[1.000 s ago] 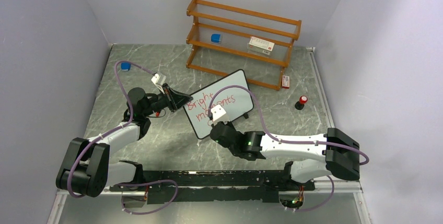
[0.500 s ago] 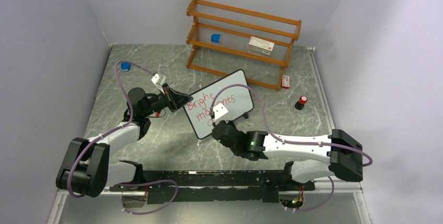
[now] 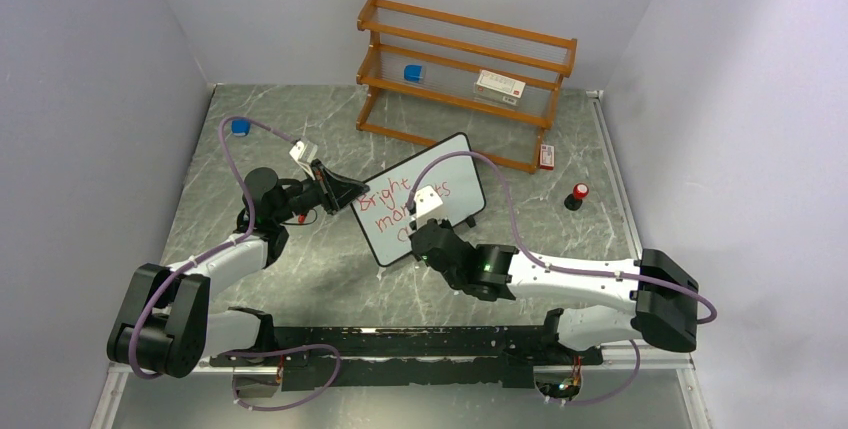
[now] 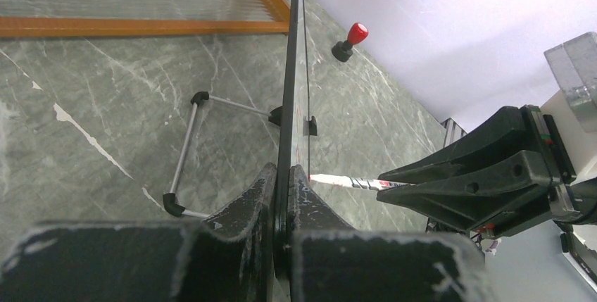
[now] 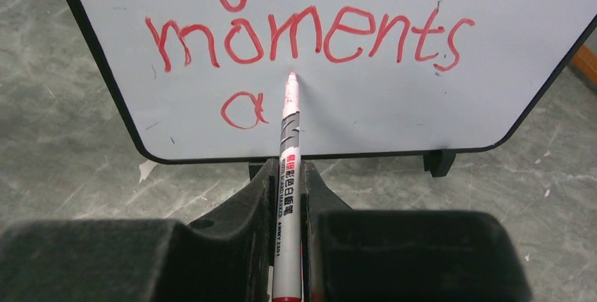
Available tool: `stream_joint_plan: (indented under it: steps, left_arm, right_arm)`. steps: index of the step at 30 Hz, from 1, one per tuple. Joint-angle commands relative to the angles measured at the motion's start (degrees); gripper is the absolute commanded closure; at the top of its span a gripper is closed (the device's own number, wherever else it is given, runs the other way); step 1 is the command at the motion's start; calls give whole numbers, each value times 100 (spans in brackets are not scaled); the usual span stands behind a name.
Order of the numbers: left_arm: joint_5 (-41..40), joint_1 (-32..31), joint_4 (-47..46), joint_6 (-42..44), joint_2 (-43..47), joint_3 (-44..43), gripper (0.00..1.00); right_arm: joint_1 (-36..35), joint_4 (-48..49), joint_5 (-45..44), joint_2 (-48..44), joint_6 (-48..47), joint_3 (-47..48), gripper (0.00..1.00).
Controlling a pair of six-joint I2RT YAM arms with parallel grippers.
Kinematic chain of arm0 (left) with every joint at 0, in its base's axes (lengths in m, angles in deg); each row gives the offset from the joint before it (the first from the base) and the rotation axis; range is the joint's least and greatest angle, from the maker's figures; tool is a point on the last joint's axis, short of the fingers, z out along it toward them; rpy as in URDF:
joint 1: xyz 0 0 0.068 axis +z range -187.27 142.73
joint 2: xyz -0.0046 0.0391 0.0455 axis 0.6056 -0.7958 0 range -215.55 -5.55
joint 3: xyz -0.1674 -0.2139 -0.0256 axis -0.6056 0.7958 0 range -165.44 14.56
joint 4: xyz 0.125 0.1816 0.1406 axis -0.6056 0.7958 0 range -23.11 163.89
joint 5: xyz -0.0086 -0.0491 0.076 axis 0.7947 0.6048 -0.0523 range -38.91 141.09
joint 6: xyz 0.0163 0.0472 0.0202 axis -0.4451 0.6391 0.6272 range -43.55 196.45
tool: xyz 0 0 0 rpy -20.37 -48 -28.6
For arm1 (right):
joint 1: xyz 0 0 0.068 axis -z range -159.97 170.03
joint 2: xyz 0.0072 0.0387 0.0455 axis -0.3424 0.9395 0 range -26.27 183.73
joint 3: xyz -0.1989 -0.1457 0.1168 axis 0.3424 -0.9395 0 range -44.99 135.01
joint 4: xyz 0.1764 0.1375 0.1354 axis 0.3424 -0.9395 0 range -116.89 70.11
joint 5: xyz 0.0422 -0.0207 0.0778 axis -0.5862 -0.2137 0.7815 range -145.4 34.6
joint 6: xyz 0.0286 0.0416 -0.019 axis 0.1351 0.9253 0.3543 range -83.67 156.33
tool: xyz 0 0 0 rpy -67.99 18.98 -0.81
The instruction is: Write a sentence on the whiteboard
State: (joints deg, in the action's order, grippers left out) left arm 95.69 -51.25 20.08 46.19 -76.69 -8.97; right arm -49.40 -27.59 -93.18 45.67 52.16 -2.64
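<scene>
The whiteboard (image 3: pixel 382 234) stands tilted on its small black feet in the middle of the marble desk (image 3: pixel 300 269), just in front of the wooden shelf (image 3: pixel 465 79). It carries "Bright moments" in red and a lone "a" on the line beneath. My left claw (image 4: pixel 285 175) is pressed onto the board's left edge, pinching the thin black frame between both fingers. My right claw (image 5: pixel 287 175) is clamped on a red marker (image 5: pixel 289 129), whose tip meets the white face just right of that "a", below the middle of "moments".
</scene>
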Motion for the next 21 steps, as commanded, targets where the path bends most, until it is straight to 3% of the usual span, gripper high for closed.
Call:
stream_joint_plan:
  steps: [1,21]
  left_arm:
    - [-46,-52,277,245,-23,-69,95]
    - [-48,-52,255,227,-19,-58,95]
  right_arm:
    - [43,291,-10,28,-83,225,100]
    - [53,69,110,159,77,215,100]
